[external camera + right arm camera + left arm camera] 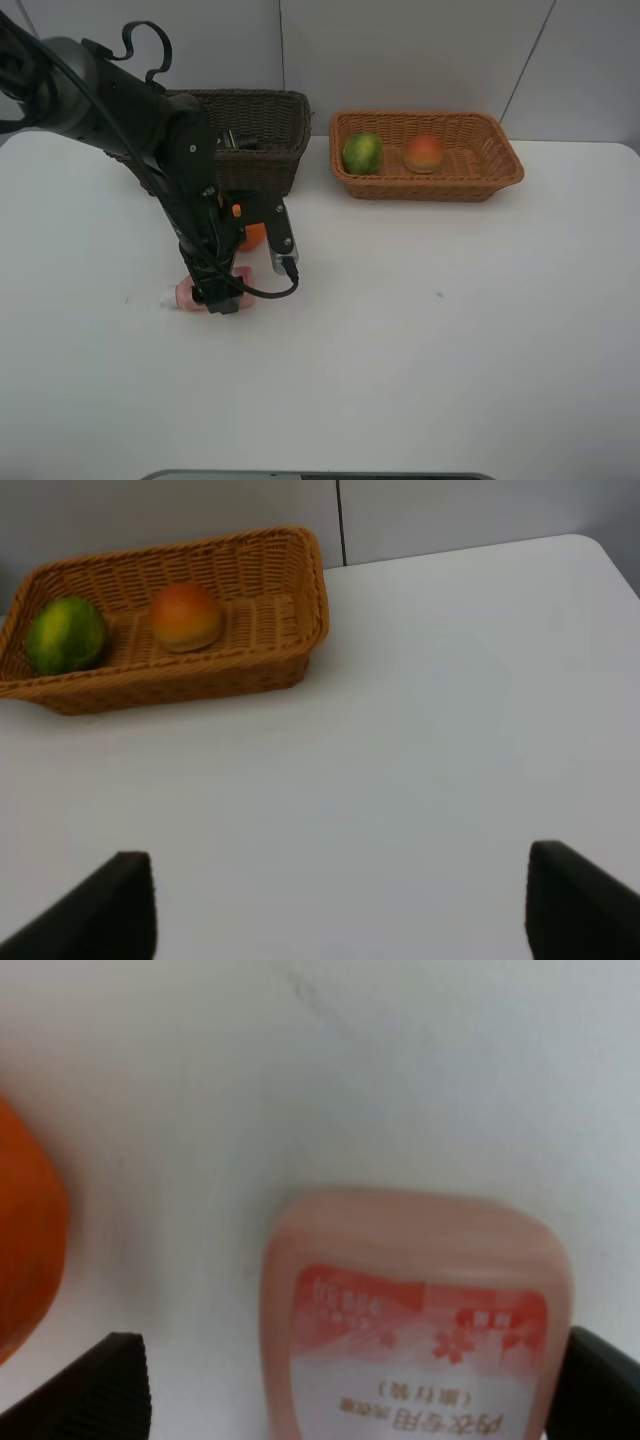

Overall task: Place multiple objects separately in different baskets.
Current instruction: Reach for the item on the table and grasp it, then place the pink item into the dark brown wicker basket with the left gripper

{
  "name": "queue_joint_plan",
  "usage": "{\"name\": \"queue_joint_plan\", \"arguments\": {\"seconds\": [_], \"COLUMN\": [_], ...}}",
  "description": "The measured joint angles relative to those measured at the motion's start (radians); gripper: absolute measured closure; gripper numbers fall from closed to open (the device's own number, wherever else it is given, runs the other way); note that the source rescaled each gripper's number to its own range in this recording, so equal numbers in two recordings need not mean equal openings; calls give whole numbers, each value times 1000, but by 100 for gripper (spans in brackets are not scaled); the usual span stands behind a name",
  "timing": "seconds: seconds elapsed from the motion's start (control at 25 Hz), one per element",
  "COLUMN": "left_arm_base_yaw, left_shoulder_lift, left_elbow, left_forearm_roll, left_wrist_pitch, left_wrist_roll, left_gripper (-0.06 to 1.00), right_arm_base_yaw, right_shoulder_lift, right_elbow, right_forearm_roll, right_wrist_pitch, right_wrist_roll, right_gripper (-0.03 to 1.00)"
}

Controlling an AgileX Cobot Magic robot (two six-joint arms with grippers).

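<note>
A small pink bottle (188, 293) lies on its side on the white table, and my left gripper (222, 296) stands low over it. In the left wrist view the pink bottle (415, 1320) lies between the open left gripper (345, 1392); its left black fingertip stands clear of the bottle's side, the right one is right up against it. An orange (252, 236) sits just behind the arm, seen also as the orange (25, 1250) beside the bottle. The light tan basket (500, 160) holds a green fruit (362, 153) and a peach-like fruit (424, 153). The dark brown basket (270, 110) stands behind the arm. My right gripper (340, 912) is open over bare table.
Something dark (236, 138) lies inside the dark brown basket, mostly hidden by the left arm (150, 120). The right arm is outside the exterior high view. The table's far edge meets a grey wall behind both baskets.
</note>
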Motion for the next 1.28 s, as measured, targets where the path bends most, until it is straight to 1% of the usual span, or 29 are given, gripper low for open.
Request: {"name": "queue_joint_plan", "arguments": {"seconds": [0.44,0.56,0.6,0.64,0.72,0.76,1.28], "left_arm_base_yaw": [0,0,0,0,-1,-1,-1], "left_shoulder_lift": [29,27,25,24,23,23,21], "left_elbow": [17,26,30,33,38,39,40], "left_forearm_roll": [-1,-2,-6,-9,-13,-13,-9], "left_wrist_pitch": [-1,-8,-11,-14,-18,-23,-38], "left_wrist_roll": [0,0,0,0,0,0,0], "left_gripper": [-5,0,5,12,33,46,47], "right_arm_base_yaw": [0,0,0,0,0,0,0], "right_shoulder_lift": [0,0,0,0,0,0,0], "right_elbow": [0,0,0,0,0,0,0], "right_forearm_roll": [0,0,0,0,0,0,0], "right_wrist_pitch": [0,0,0,0,0,0,0], "right_wrist_roll": [0,0,0,0,0,0,0], "right_gripper": [49,49,49,49,49,49,49]}}
